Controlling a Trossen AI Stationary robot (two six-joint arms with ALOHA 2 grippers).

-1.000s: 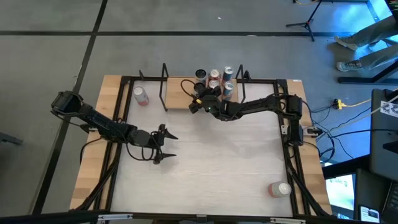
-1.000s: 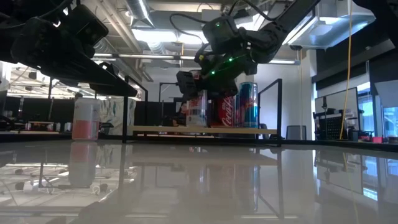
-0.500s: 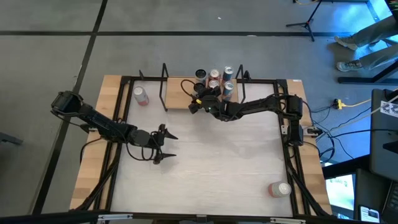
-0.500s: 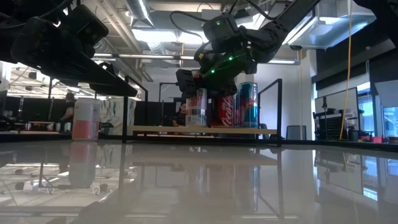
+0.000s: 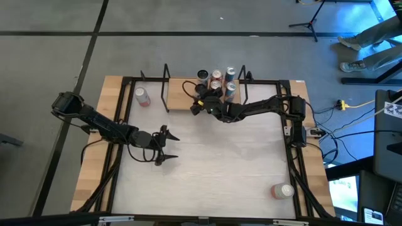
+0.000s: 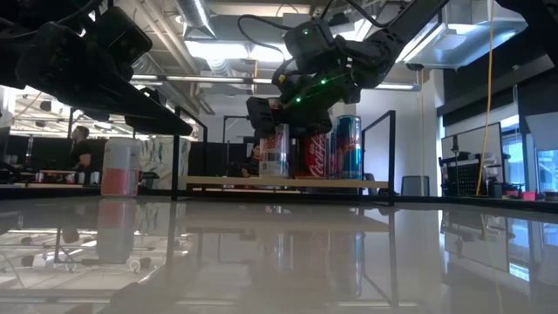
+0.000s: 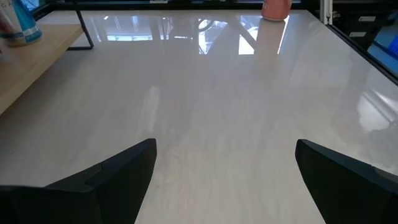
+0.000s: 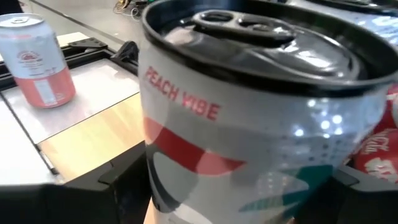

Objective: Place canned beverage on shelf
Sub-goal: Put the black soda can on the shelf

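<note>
While the left gripper point(image 5: 168, 149) waits spread over bare tabletop, the right gripper point(image 5: 202, 100) has loosened slightly around the white can point(image 8: 249, 118), now standing on the shelf point(image 6: 288, 182) between its fingers; release looks underway.

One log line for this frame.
left gripper: open, idle over table | right gripper: around Peach Vibe can on shelf, beside other cans

Grey concrete floor point(image 5: 56, 37) with dark seams, exposed ceiling ducts point(image 6: 218, 65), yellow cable point(image 5: 355, 105), blue-lit corner
</note>
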